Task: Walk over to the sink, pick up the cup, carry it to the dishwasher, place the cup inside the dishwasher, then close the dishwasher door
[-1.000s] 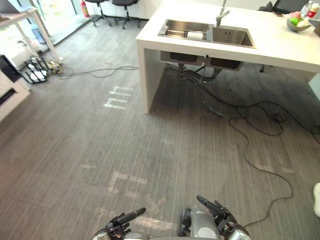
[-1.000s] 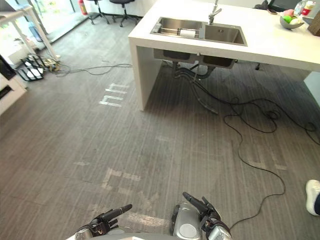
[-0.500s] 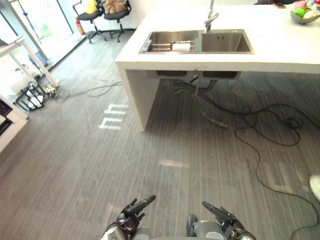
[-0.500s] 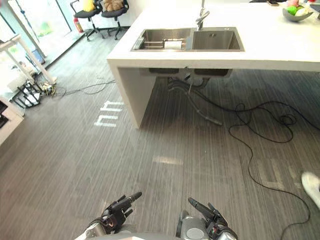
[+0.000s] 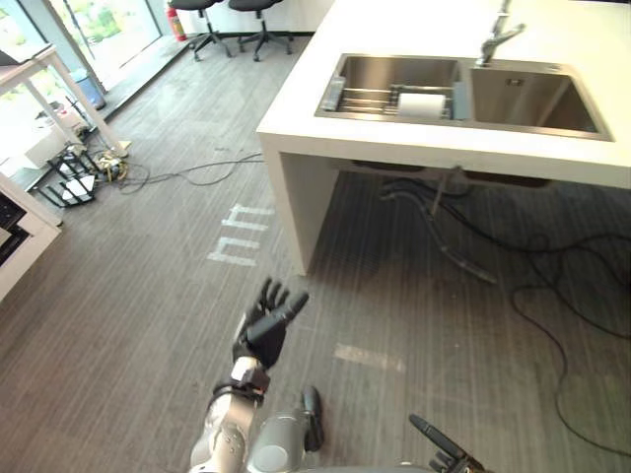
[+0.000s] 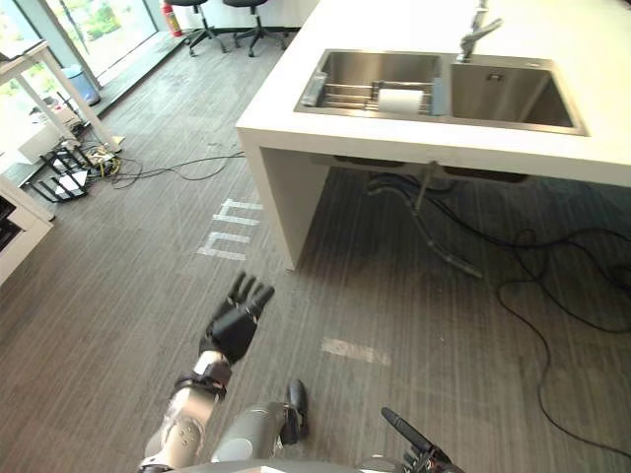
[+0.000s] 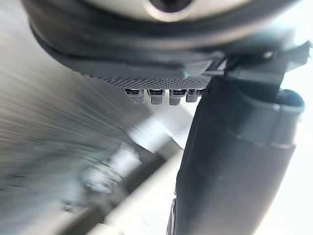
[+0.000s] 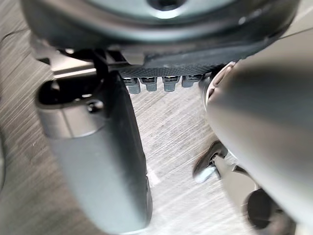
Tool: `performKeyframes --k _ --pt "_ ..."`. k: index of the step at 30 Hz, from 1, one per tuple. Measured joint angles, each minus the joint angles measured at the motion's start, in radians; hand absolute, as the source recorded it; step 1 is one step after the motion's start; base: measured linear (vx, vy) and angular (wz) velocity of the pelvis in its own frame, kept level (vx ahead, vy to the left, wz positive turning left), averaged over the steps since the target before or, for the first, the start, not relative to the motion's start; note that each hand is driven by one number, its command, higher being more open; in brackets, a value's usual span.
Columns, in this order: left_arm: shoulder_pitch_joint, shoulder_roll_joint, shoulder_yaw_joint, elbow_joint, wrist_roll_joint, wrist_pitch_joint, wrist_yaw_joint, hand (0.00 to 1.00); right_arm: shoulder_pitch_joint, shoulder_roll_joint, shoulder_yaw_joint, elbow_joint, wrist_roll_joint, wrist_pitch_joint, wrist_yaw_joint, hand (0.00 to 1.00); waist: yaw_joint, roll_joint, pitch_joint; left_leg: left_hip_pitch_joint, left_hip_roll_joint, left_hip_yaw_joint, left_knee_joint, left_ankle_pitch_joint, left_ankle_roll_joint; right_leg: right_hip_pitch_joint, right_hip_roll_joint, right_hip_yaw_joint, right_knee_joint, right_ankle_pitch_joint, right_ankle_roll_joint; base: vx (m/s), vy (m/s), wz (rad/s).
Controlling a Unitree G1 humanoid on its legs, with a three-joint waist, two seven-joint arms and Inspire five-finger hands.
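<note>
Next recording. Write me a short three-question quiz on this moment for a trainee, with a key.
1. True or false: the left hand holds the cup.
2. Where does the cup lie? A) on the rack in the basin left of the tap; B) on the floor; C) in the left hand.
3. Fill in: the left hand's fingers are ___.
Key: 1 false, the hand hangs above the floor with nothing in it; 2 A; 3 open.
</note>
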Motion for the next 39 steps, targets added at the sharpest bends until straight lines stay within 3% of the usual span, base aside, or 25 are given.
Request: performKeyframes --k 2,3,5,7,8,9,10,11,12,13,14,15,21,26,28,31,32,33,34,35,36,37,38,39 --pt "-0.003 0.023 0.015 -0.154 0.012 0.021 0.0 1.0 0.005 0.017 -0.046 0.002 -0.015 -0.025 0.005 1.0 -0.001 -0.027 -0.015 0.086 -0.029 0.006 -0.023 -0.049 0.001 -0.078 -0.078 -0.006 0.253 0.149 0.065 0.53 0.168 0.04" --pt "-0.005 0.028 0.011 -0.189 0.02 0.021 -0.001 1.0 0.005 0.02 -0.056 -0.001 -0.021 -0.038 0.004 1.0 -0.002 -0.024 -0.017 0.113 -0.029 0.003 -0.034 -0.058 -0.005 -0.105 -0.084 -0.005 0.319 0.151 0.061 0.43 0.101 0.02" --pt "-0.015 0.035 -0.017 -0.274 0.031 0.022 0.009 1.0 0.004 0.027 -0.076 -0.017 -0.019 -0.067 -0.008 1.0 -0.003 -0.008 -0.036 0.216 -0.021 -0.002 -0.115 -0.053 -0.015 -0.194 -0.108 -0.097 0.411 0.07 -0.039 0.42 0.071 -0.05" --pt "-0.05 0.042 -0.04 -0.275 0.032 0.022 0.016 1.0 0.0 0.036 -0.091 -0.022 -0.001 -0.082 -0.015 1.0 -0.006 0.001 -0.034 0.272 -0.006 -0.011 -0.162 -0.054 -0.034 -0.244 -0.102 -0.182 0.299 -0.001 -0.08 0.35 -0.014 -0.01" --pt "-0.061 0.047 -0.045 -0.275 0.032 0.022 0.017 1.0 -0.003 0.038 -0.099 -0.023 -0.001 -0.088 -0.014 1.0 -0.009 0.003 -0.033 0.28 0.003 -0.015 -0.165 -0.057 -0.046 -0.261 -0.091 -0.198 0.23 -0.014 -0.084 0.34 -0.098 0.1" --pt "-0.084 0.058 -0.059 -0.271 0.041 0.022 0.02 1.0 -0.01 0.047 -0.111 -0.023 -0.001 -0.095 -0.011 1.0 -0.021 0.009 -0.03 0.289 0.026 -0.028 -0.159 -0.071 -0.068 -0.29 -0.053 -0.205 0.053 -0.011 -0.084 0.37 -0.205 0.21" --pt "-0.104 0.082 -0.073 -0.269 0.041 0.023 0.02 1.0 -0.012 0.06 -0.117 -0.023 -0.004 -0.104 0.0 1.0 -0.028 0.012 -0.028 0.297 0.045 -0.042 -0.148 -0.088 -0.096 -0.314 -0.016 -0.176 -0.129 0.037 -0.066 0.37 -0.236 0.24" --pt "-0.111 0.096 -0.076 -0.268 0.041 0.023 0.02 1.0 -0.012 0.066 -0.117 -0.023 -0.008 -0.108 0.008 1.0 -0.028 0.006 -0.031 0.303 0.05 -0.046 -0.141 -0.099 -0.112 -0.319 -0.002 -0.15 -0.218 0.089 -0.064 0.37 -0.288 0.29" --pt "-0.116 0.131 -0.087 -0.268 0.041 0.023 0.02 1.0 -0.004 0.081 -0.116 -0.022 -0.022 -0.108 0.018 1.0 -0.031 -0.027 -0.037 0.326 0.036 -0.063 -0.124 -0.126 -0.138 -0.319 0.001 -0.106 -0.335 0.27 -0.078 0.26 -0.242 0.33" --pt "-0.113 0.142 -0.084 -0.254 0.042 0.023 0.013 1.0 0.009 0.085 -0.101 -0.009 -0.058 -0.105 0.029 1.0 -0.033 -0.044 -0.037 0.362 0.025 -0.077 -0.104 -0.172 -0.143 -0.306 -0.016 -0.091 -0.309 0.354 -0.065 0.3 -0.343 0.2" --pt "-0.097 0.116 -0.08 -0.247 0.042 0.029 0.014 1.0 0.012 0.072 -0.088 0.004 -0.062 -0.098 0.035 1.0 -0.024 -0.018 -0.046 0.363 0.055 -0.077 -0.087 -0.187 -0.147 -0.3 0.01 -0.094 -0.302 0.343 -0.07 0.17 -0.228 0.07" --pt "-0.113 0.083 -0.097 -0.257 0.064 0.076 -0.055 1.0 0.12 0.109 -0.049 0.016 -0.079 -0.019 0.118 1.0 0.002 -0.077 -0.132 0.365 0.085 -0.111 -0.1 -0.216 -0.146 -0.224 0.083 -0.117 -0.474 0.391 -0.067 0.1 -0.148 -0.1" --pt "-0.117 0.083 -0.111 -0.257 0.066 0.076 -0.05 1.0 0.12 0.109 -0.049 0.016 -0.078 -0.019 0.118 1.0 0.0 -0.077 -0.132 0.365 0.085 -0.111 -0.101 -0.216 -0.146 -0.224 0.083 -0.117 -0.474 0.39 -0.067 0.0 0.0 0.0" --pt "-0.15 0.085 -0.165 -0.257 0.07 0.109 0.032 1.0 0.12 0.109 -0.059 0.017 -0.075 -0.022 0.126 1.0 -0.026 -0.073 -0.136 0.394 0.091 -0.104 -0.146 -0.218 -0.144 -0.224 0.085 -0.116 -0.464 0.371 -0.073 0.01 -0.011 -0.02" --pt "-0.165 0.087 -0.184 -0.253 0.07 0.119 0.075 1.0 0.12 0.112 -0.079 0.02 -0.068 -0.022 0.133 1.0 -0.039 -0.066 -0.14 0.411 0.103 -0.091 -0.167 -0.219 -0.145 -0.229 0.096 -0.11 -0.445 0.351 -0.074 0.04 -0.049 -0.13" --pt "-0.188 0.086 -0.193 -0.198 0.081 0.132 0.145 1.0 0.128 0.113 -0.098 0.023 -0.039 -0.022 0.142 1.0 -0.073 -0.026 -0.167 0.434 0.154 -0.062 -0.169 -0.232 -0.176 -0.242 0.145 -0.11 -0.398 0.297 -0.075 0.14 -0.091 -0.21" --pt "-0.193 0.089 -0.192 -0.177 0.097 0.136 0.175 1.0 0.129 0.108 -0.098 0.023 -0.039 -0.022 0.148 1.0 -0.08 -0.018 -0.175 0.427 0.174 -0.041 -0.105 -0.241 -0.215 -0.238 0.159 -0.109 -0.394 0.268 -0.081 0.26 -0.143 -0.29" --pt "-0.194 0.092 -0.191 -0.152 0.119 0.146 0.199 1.0 0.127 0.105 -0.096 0.028 -0.04 -0.023 0.149 1.0 -0.085 -0.02 -0.175 0.351 0.198 -0.006 0.08 -0.235 -0.233 -0.221 0.168 -0.102 -0.399 0.268 -0.087 0.23 -0.115 -0.25" --pt "-0.193 0.092 -0.19 -0.15 0.122 0.148 0.201 1.0 0.127 0.103 -0.094 0.029 -0.04 -0.023 0.149 1.0 -0.084 -0.017 -0.174 0.338 0.205 -0.002 0.113 -0.231 -0.231 -0.216 0.169 -0.1 -0.4 0.267 -0.088 0.24 -0.198 -0.28" --pt "-0.191 0.087 -0.191 -0.147 0.141 0.149 0.205 1.0 0.121 0.085 -0.083 0.036 -0.043 -0.021 0.15 1.0 -0.081 0.0 -0.165 0.297 0.233 -0.003 0.25 -0.207 -0.233 -0.196 0.182 -0.089 -0.403 0.252 -0.096 0.2 -0.159 -0.38" --pt "-0.19 0.079 -0.188 -0.147 0.157 0.149 0.205 1.0 0.119 0.058 -0.07 0.043 -0.047 -0.018 0.15 1.0 -0.077 0.034 -0.153 0.254 0.267 -0.008 0.381 -0.161 -0.218 -0.171 0.205 -0.073 -0.412 0.238 -0.11 0.25 -0.188 -0.45" --pt "-0.188 0.077 -0.185 -0.144 0.16 0.149 0.205 1.0 0.116 0.048 -0.065 0.045 -0.051 -0.017 0.149 1.0 -0.076 0.047 -0.146 0.224 0.283 -0.015 0.453 -0.118 -0.206 -0.151 0.216 -0.063 -0.424 0.235 -0.115 0.24 -0.115 -0.56" --pt "-0.174 0.08 -0.175 -0.138 0.16 0.149 0.205 1.0 0.108 0.038 -0.063 0.054 -0.071 -0.011 0.148 1.0 -0.071 0.047 -0.139 0.168 0.299 -0.043 0.585 -0.029 -0.205 -0.114 0.217 -0.032 -0.452 0.232 -0.122 0.26 -0.113 -0.66" --pt "-0.16 0.073 -0.17 -0.135 0.16 0.149 0.203 1.0 0.11 0.032 -0.068 0.059 -0.089 -0.01 0.148 1.0 -0.06 0.05 -0.141 0.136 0.281 -0.06 0.619 -0.107 -0.207 -0.083 0.214 -0.004 -0.473 0.23 -0.126 0.27 -0.104 -0.73"
